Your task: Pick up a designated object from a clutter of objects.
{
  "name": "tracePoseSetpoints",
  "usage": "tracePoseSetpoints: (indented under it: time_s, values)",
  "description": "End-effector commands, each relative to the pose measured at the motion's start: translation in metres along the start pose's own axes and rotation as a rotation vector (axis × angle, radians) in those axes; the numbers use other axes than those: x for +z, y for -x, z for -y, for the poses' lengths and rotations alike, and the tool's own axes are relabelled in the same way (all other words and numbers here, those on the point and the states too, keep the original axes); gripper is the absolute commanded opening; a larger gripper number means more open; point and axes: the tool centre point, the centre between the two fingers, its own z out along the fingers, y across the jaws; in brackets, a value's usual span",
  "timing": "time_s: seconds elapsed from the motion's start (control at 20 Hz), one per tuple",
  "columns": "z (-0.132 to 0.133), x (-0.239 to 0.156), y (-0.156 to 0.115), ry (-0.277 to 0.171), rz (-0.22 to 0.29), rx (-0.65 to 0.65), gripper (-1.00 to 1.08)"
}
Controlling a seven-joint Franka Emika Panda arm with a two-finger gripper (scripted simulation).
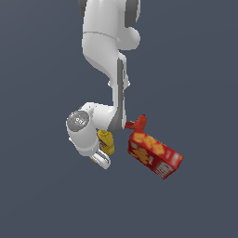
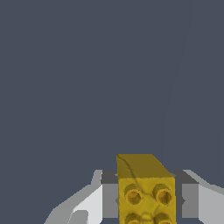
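Note:
The designated object, a tiny yellow studded brick (image 2: pixel 145 192), sits between my gripper (image 2: pixel 147 199), whose grey fingers (image 2: pixel 109 194) press against both of its sides. In the exterior view the gripper (image 1: pixel 100 160) is low down, mostly hidden behind the white hand, and only a sliver of the yellow brick (image 1: pixel 95 160) shows there. The rest of the clutter lies beside it: a yellow mustard bottle (image 1: pixel 106 140) right by the hand, a red clamp-like piece (image 1: pixel 138 122), and a big red cracker box (image 1: pixel 155 155) lying tilted at the exterior view's right.
The white arm (image 1: pixel 104 51) comes down from the top of the exterior view and covers part of the clutter. Plain dark grey floor (image 1: pixel 42 195) lies all around. No tiny dark round item shows.

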Motion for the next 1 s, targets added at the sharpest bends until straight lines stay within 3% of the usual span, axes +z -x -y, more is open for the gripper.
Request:
tracePoseSetpoints:
  time_s: [0.0, 0.5, 0.95]
  values:
    - [0.0, -0.001, 0.001, 0.0, 0.0, 0.0, -1.0]
    - [0.007, -0.026, 0.021, 0.0, 0.001, 0.0, -1.0]
    - [0.022, -0.081, 0.066, 0.002, 0.004, 0.0, -1.0]
